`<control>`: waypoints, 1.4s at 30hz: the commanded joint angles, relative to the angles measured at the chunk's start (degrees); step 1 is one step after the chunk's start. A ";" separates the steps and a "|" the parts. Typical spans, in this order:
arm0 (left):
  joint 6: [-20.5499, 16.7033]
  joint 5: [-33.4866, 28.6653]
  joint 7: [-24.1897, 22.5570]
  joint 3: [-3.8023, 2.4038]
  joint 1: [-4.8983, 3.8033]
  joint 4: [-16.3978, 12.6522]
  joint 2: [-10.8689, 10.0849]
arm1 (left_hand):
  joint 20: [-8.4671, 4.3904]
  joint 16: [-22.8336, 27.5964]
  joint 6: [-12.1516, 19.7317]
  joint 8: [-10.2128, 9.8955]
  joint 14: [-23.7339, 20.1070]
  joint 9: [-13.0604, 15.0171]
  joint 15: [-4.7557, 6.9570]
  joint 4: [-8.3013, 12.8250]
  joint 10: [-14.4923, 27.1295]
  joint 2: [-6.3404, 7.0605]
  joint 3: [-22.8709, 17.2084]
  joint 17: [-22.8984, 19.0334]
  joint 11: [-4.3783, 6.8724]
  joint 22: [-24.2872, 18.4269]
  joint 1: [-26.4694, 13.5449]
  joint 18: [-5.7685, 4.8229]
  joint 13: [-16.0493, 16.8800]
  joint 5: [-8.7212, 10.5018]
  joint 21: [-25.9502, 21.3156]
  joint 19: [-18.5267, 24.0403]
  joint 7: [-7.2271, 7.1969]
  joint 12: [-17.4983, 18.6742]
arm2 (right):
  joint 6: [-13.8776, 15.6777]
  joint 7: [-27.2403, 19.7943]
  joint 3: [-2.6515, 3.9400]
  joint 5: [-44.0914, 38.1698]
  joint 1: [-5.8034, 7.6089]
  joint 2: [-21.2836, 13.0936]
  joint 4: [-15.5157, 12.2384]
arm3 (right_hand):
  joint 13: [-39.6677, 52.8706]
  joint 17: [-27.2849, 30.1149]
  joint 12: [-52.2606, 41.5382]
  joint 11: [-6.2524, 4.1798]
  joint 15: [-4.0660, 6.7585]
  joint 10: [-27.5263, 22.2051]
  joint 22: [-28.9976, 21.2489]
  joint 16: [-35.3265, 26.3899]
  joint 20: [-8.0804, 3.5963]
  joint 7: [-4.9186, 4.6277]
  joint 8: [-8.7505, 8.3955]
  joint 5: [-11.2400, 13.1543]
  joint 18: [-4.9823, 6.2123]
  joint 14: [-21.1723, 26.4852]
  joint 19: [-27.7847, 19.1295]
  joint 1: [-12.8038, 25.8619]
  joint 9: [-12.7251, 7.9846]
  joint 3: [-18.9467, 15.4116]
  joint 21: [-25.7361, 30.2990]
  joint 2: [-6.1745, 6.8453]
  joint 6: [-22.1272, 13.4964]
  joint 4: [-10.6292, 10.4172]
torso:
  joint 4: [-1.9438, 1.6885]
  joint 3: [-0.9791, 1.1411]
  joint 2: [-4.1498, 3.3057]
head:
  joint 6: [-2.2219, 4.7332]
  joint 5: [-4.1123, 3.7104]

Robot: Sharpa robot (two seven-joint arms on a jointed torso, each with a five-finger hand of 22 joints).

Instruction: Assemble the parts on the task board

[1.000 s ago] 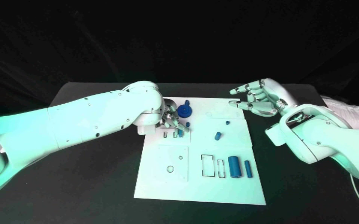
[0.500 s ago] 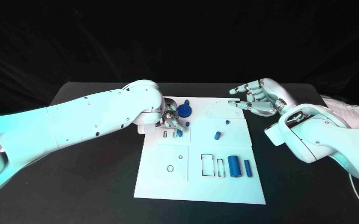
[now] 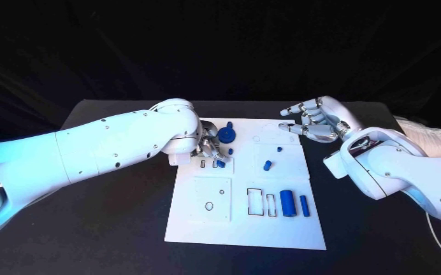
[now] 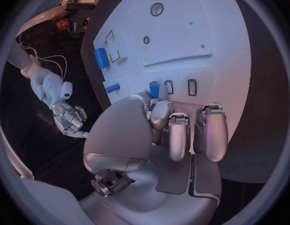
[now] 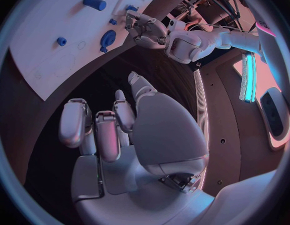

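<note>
Your left hand (image 3: 209, 148) pinches small blue peg (image 4: 154, 89) over slots near far left corner of white task board (image 3: 294, 227). Right hand (image 3: 313, 122) hovers released, fingers apart, off board's far right corner.

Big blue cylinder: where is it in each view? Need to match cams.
Head view: big blue cylinder lies on the task board, near edge, right of the rectangular slot outlines.
Left wrist view: on the board beyond the fingers, beside the same outlines.
Right wrist view: on the far board, past the other arm's hand.
Shared landmark: left robot hand, apparently pinching a small blue part.
</note>
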State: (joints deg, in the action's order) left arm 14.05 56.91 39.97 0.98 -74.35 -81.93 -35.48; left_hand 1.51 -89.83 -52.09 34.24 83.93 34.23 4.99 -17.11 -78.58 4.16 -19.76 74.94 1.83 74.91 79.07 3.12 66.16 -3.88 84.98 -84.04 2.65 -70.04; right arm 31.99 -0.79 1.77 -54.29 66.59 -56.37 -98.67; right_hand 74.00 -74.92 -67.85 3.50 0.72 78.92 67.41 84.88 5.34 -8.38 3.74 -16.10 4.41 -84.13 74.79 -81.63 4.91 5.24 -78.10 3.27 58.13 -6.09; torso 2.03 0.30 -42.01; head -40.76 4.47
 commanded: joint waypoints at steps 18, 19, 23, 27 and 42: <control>-18.37 8.17 -1.13 -0.03 2.53 -9.03 -6.49 | 0.21 -0.17 -0.57 1.00 6.07 1.38 -0.24 9.40 -1.18 2.26 -12.81 15.06 -0.05 8.54 -2.85 -1.44 2.25 0.77 0.96 -1.87 -0.40 -1.15 | -0.91 -0.30 0.00 0.37 -0.25 -0.04 0.37 | -0.97 -5.22 0.38 -0.19 0.11 0.10 -0.23 -0.36 0.13 -0.10 0.06 -0.44 0.60 -3.70 0.13 0.74 -0.09 -0.17 0.47 -0.04 -0.41 -0.22 | -0.71 0.27 0.13 | -0.14 0.31; -18.90 8.60 -1.20 -0.03 2.73 -9.23 -6.65 | 0.20 -0.17 -0.59 1.01 6.07 1.39 -0.24 9.40 -1.20 2.28 -12.83 15.06 -0.04 8.57 -2.87 -1.44 2.26 0.78 0.98 -1.89 -0.40 -1.16 | -0.96 -0.28 0.00 0.38 -0.25 -0.05 0.38 | -0.97 -5.22 0.39 -0.19 0.11 0.10 -0.24 -0.36 0.13 -0.10 0.06 -0.44 0.61 -3.70 0.13 0.74 -0.09 -0.17 0.48 -0.04 -0.41 -0.22 | -0.74 0.28 0.14 | -0.16 0.30; -21.34 11.38 -1.50 -0.03 3.88 -10.14 -7.24 | 0.19 -0.17 -0.65 1.04 6.07 1.42 -0.23 9.39 -1.26 2.33 -12.93 15.06 -0.02 8.70 -2.92 -1.48 2.32 0.81 1.07 -1.98 -0.43 -1.23 | -1.11 -0.27 -0.01 0.41 -0.26 -0.08 0.45 | -1.05 -5.15 0.48 -0.18 0.11 0.05 -0.38 -0.40 0.13 -0.10 0.06 -0.45 0.64 -3.68 0.03 0.83 -0.09 -0.20 0.56 -0.05 -0.41 -0.28 | -0.94 0.34 0.15 | -0.28 0.27; -21.67 14.04 -1.51 -0.03 4.80 -10.52 -7.29 | 0.17 -0.17 -0.75 1.07 6.07 1.47 -0.20 9.34 -1.35 2.42 -13.11 15.06 0.01 8.71 -3.04 -1.48 2.39 0.84 1.07 -1.98 -0.46 -1.30 | -1.22 -0.28 -0.01 0.43 -0.27 -0.07 0.50 | -1.05 -5.15 0.48 -0.18 0.11 0.05 -0.38 -0.40 0.13 -0.10 0.06 -0.45 0.64 -3.68 0.03 0.83 -0.09 -0.20 0.56 -0.05 -0.41 -0.28 | -0.94 0.38 0.15 | -0.34 0.29; -17.37 16.38 -0.45 -0.03 5.80 -10.70 -6.85 | 0.14 -0.17 -0.87 1.10 6.07 1.54 -0.18 9.16 -1.42 2.50 -13.34 15.06 0.02 8.63 -3.34 -1.45 2.45 0.88 1.01 -1.94 -0.49 -1.35 | -1.72 -0.20 -0.02 0.11 -0.27 -0.01 0.57 | -1.05 -5.15 0.48 -0.18 0.11 0.05 -0.38 -0.40 0.13 -0.10 0.06 -0.45 0.64 -3.68 0.03 0.83 -0.09 -0.20 0.56 -0.05 -0.41 -0.28 | -0.90 0.34 0.10 | -0.50 0.20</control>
State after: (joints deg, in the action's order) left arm -5.35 72.11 39.35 0.95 -68.61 -92.51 -42.41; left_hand 1.52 -89.83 -52.23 34.97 83.93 35.69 4.98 -14.82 -79.65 6.57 -25.99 74.91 1.95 74.90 75.56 2.26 68.56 -3.20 85.87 -84.03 2.75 -71.22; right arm 31.22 -0.83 1.75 -53.80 66.36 -56.43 -98.10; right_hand 73.64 -74.91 -67.52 3.61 0.72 78.81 67.08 84.66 5.34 -8.38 3.74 -16.31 4.41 -84.13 74.79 -81.39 4.91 5.24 -77.85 3.03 58.13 -6.09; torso 1.15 0.65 -41.91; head -41.23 4.70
